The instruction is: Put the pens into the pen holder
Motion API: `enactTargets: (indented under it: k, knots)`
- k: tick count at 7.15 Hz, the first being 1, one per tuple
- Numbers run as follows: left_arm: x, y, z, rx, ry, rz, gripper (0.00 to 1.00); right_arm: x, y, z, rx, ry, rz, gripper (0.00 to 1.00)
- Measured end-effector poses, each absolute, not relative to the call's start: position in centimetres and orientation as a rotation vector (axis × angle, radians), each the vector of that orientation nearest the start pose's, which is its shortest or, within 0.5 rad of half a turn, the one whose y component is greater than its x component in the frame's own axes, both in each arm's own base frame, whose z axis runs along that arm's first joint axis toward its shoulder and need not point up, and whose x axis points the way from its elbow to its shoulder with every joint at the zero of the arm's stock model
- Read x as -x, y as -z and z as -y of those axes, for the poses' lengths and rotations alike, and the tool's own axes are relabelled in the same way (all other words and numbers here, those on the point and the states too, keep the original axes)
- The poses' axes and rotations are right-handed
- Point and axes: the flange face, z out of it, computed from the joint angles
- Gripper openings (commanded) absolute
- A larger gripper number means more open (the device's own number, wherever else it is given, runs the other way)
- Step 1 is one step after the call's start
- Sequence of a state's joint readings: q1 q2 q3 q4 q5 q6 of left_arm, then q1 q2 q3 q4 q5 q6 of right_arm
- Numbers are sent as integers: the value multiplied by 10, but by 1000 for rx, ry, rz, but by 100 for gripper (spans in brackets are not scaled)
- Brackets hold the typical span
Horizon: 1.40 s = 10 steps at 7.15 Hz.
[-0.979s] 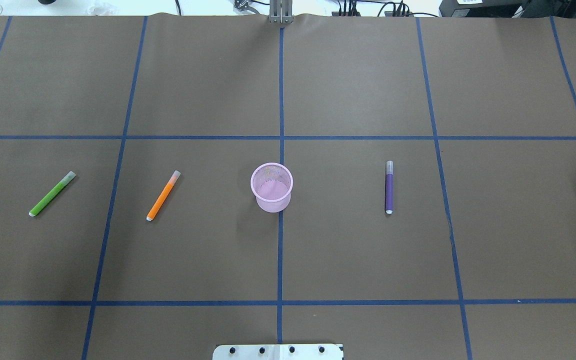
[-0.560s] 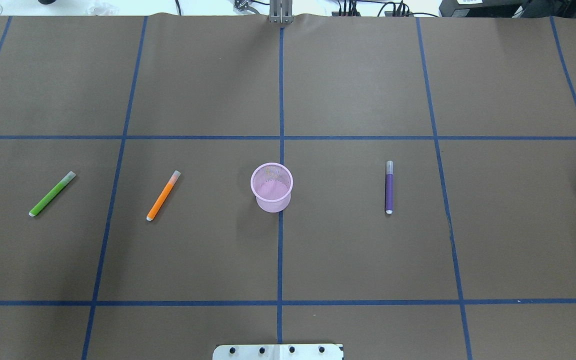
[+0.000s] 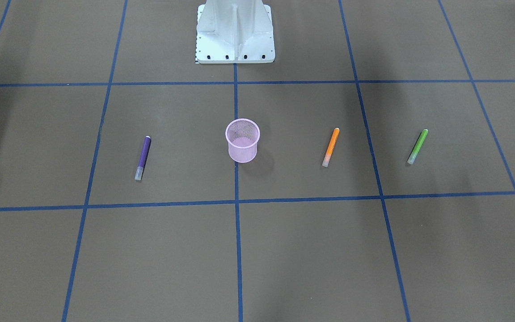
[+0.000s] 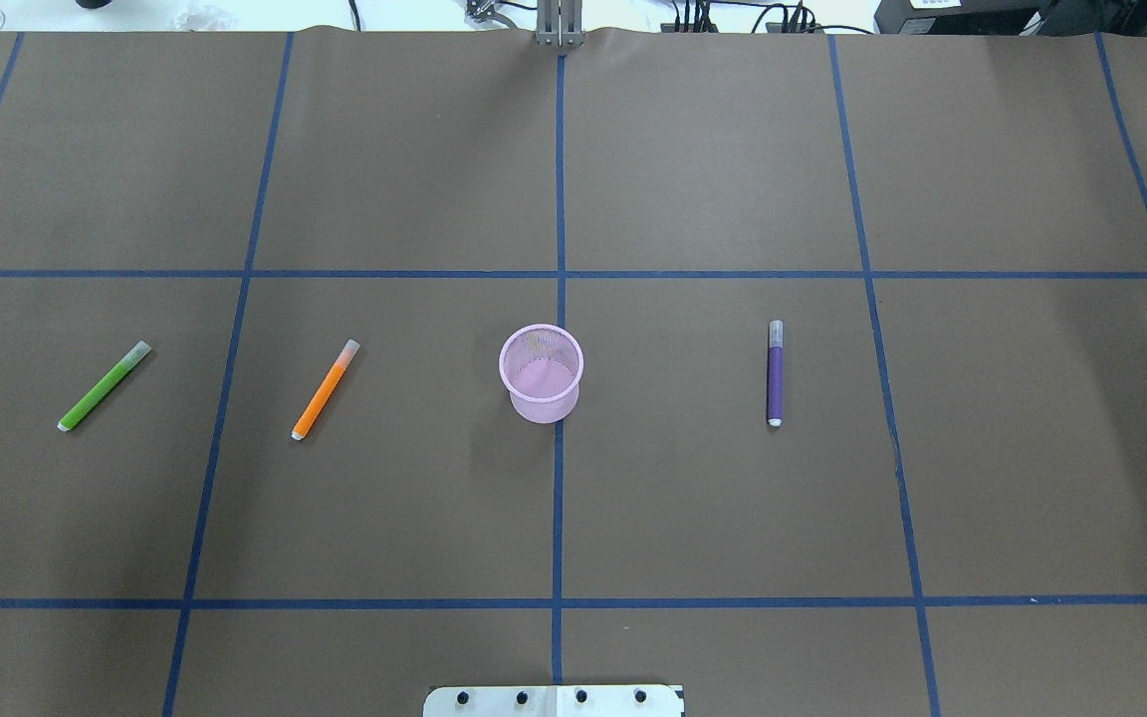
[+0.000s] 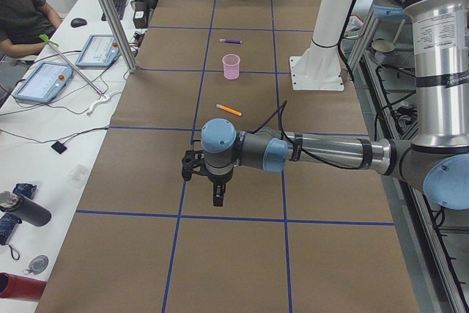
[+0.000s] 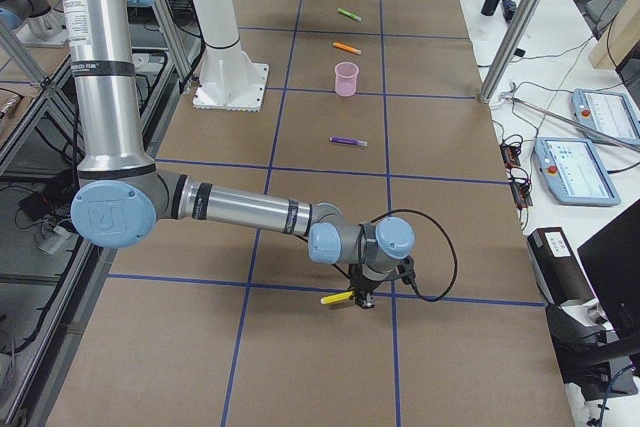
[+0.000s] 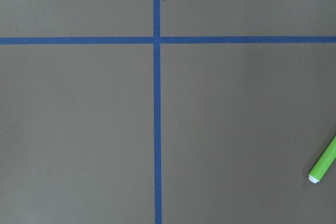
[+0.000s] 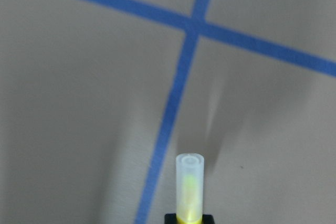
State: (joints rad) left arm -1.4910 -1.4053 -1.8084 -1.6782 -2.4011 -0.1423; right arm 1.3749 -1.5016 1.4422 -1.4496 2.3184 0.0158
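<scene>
The pink mesh pen holder stands upright at the table's middle. The orange pen and the green pen lie to its left, the purple pen to its right. My right gripper is far off to the right, low over the table, shut on the yellowish pen, whose clear cap points outward. My left gripper hangs over the table beyond the green pen, whose end shows in the left wrist view. I cannot tell whether the left gripper is open or shut. Neither gripper shows in the overhead view.
The white robot base stands on the near side of the holder. Blue tape lines grid the brown table cover. A metal frame post stands at the far table edge. A seated person and tablets are beside the table.
</scene>
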Motion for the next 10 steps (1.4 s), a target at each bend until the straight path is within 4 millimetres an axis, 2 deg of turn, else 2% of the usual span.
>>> enactTargets:
  k: [2, 3, 6, 7, 9, 10]
  knots:
    - [20, -596, 434, -94, -34, -910, 100, 49, -584, 538, -85, -10, 794, 0]
    - [14, -593, 434, -91, -51, -940, 100, 74, -530, 538, -135, -106, 828, 0]
    - [-39, -576, 439, -117, -203, -987, 100, 183, -385, 516, -249, -336, 909, 0]
    - [-61, -565, 443, -143, -267, -998, 100, 221, -339, 503, -290, -397, 949, 0]
    - [-104, -535, 457, -188, -355, -1018, 100, 287, -263, 478, -345, -474, 1015, 0]
    - [-119, -521, 464, -197, -369, -1028, 100, 322, -221, 467, -359, -481, 1005, 0]
